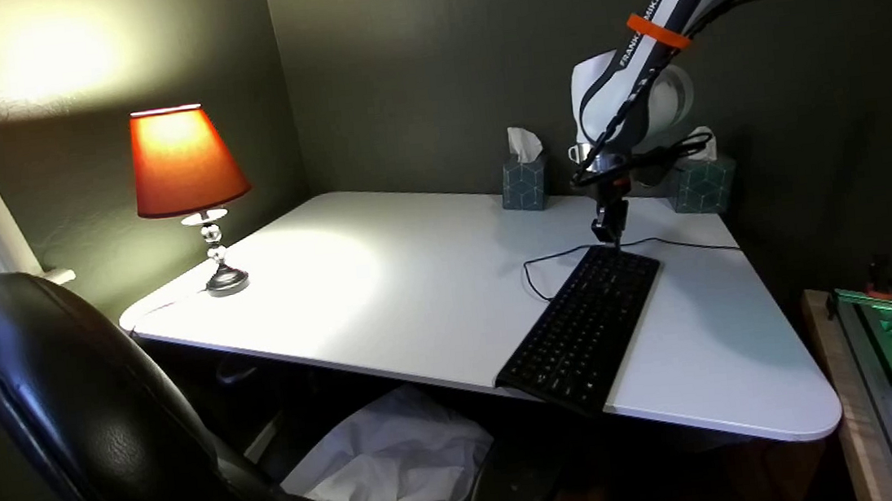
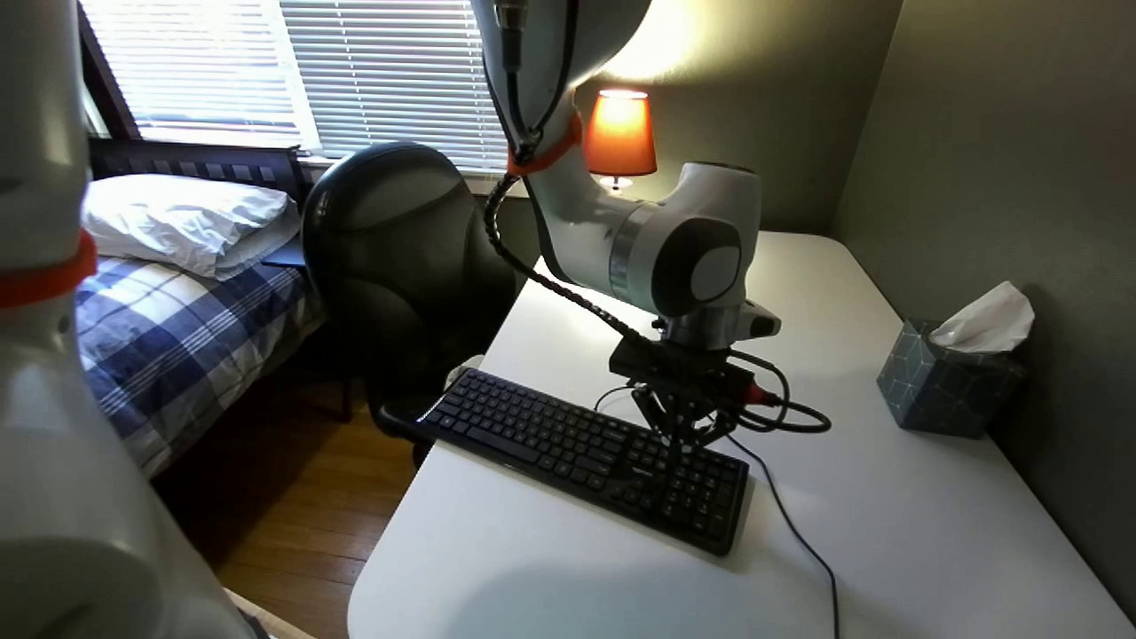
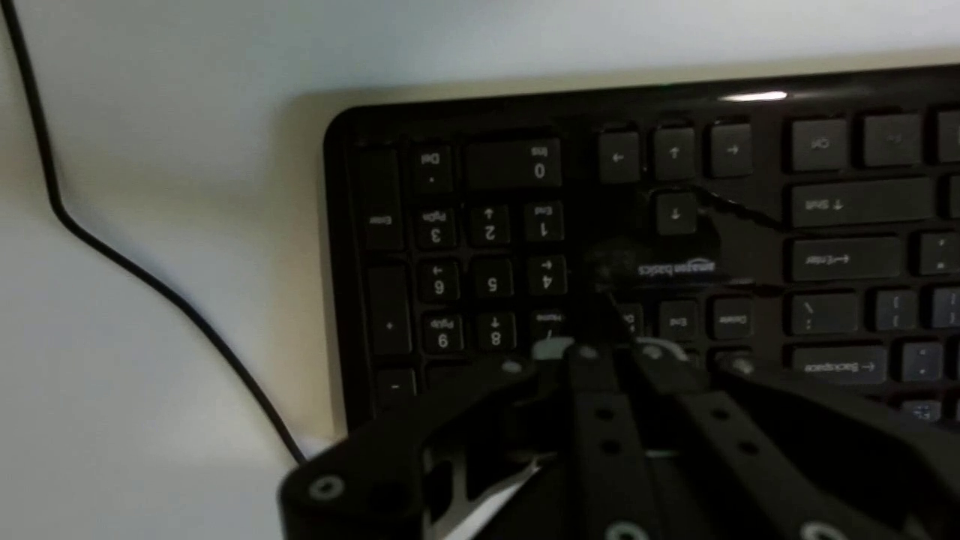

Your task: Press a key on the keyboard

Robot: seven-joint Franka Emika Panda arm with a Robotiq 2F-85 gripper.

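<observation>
The black keyboard [image 1: 584,327] lies on the white table in both exterior views [image 2: 541,435], with one end over the table's edge. In the wrist view its number pad end [image 3: 493,225] shows upside down. My gripper [image 1: 617,240] points down over the number pad end, also in an exterior view [image 2: 676,444]. In the wrist view the gripper [image 3: 603,318] has its fingers together, between the number pad and the navigation keys. It appears shut, and I see nothing held. The dark fingertips hide the keys under them. I cannot tell whether they touch the keyboard.
The thin black cable [image 2: 790,510] curves over the white table [image 1: 417,286]. Two tissue boxes [image 1: 524,186] [image 1: 703,183] stand by the wall behind the arm. A lamp [image 1: 184,161] stands at the table's far end. A black chair [image 2: 399,266] is at the table's side.
</observation>
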